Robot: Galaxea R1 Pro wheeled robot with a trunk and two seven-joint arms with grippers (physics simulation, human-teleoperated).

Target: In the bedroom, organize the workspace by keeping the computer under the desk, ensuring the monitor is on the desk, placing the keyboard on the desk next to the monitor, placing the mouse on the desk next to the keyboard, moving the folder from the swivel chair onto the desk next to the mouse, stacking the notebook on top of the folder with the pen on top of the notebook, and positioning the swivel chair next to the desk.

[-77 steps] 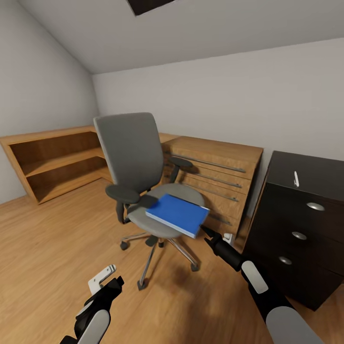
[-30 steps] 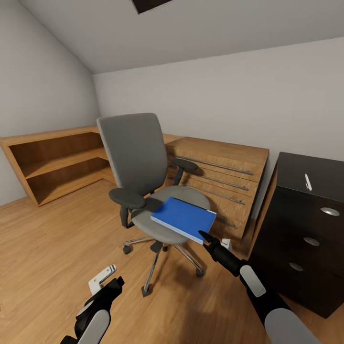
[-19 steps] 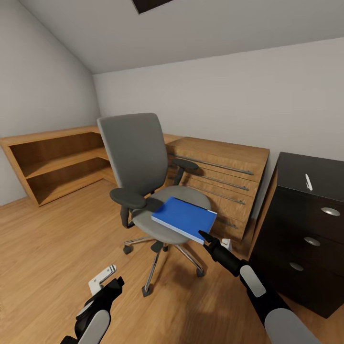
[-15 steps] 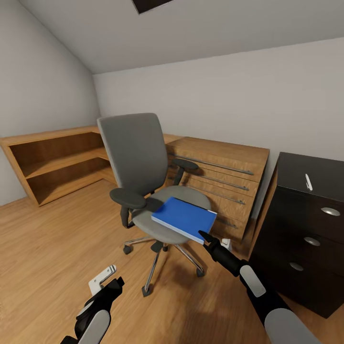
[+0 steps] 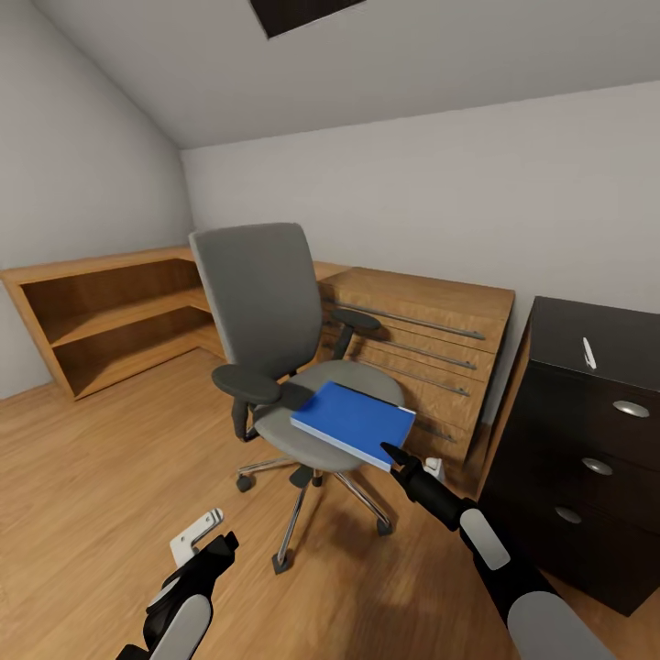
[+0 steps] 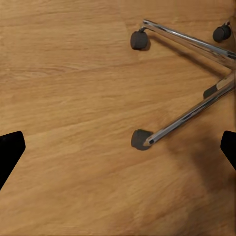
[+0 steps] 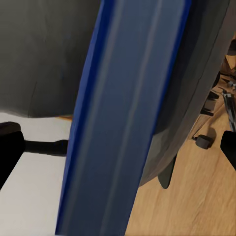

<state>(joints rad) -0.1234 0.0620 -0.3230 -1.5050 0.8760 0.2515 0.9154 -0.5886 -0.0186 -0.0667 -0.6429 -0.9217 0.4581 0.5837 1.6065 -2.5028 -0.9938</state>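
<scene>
Folder (image 5: 352, 422), flat, bright blue with white page edges, lies on the padded grey seat of the chrome-based swivel chair (image 5: 258, 302), its near corner jutting past the seat edge toward the robot, which leaves an edge free to grip. The right gripper (image 5: 389, 453) is right at that corner; its wrist view shows the fingertips spread wide either side of the folder's edge (image 7: 125, 113), not yet pinching. The left gripper (image 5: 197, 539) hangs low over the wooden floor (image 6: 73, 98), spread and idle. A slim white pen (image 5: 588, 353) rests on the glossy black table (image 5: 596, 335) above its knobbed drawers.
</scene>
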